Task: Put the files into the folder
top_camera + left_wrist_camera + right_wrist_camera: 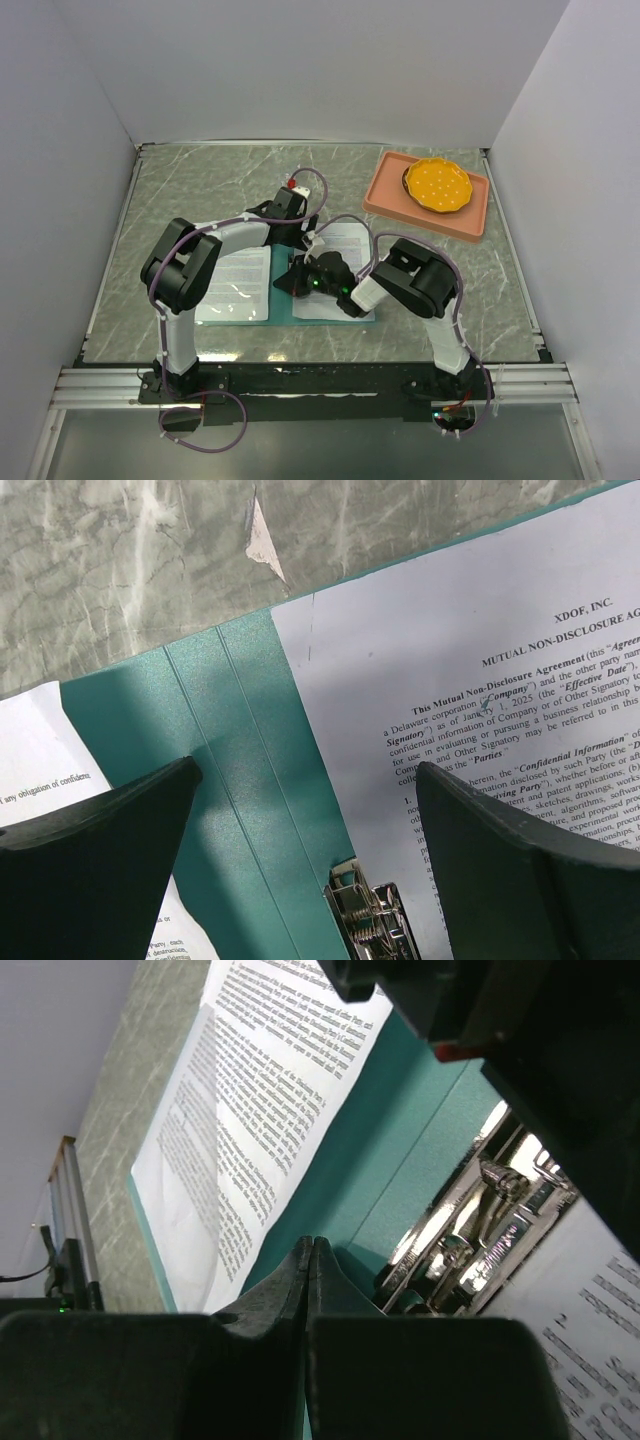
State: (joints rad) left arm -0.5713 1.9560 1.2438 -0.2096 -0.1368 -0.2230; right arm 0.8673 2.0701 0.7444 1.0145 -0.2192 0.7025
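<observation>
Files [237,285] on folder [230,740]; right end effector [311,1250] closed, low (maybe touching)

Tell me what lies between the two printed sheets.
A bare teal strip of the folder, with its metal clip on it; the left wrist view shows it.

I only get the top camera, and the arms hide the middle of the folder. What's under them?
Observer: The right wrist view shows a metal clip on the spine of the folder.
Operator: Is the right gripper pinching it?
Observer: No, the right gripper is shut on nothing, beside the clip.
Operator: What's on the paper?
Observer: The left wrist view reads "Mutual Non-Disclosure Agreement" atop one sheet.
</observation>
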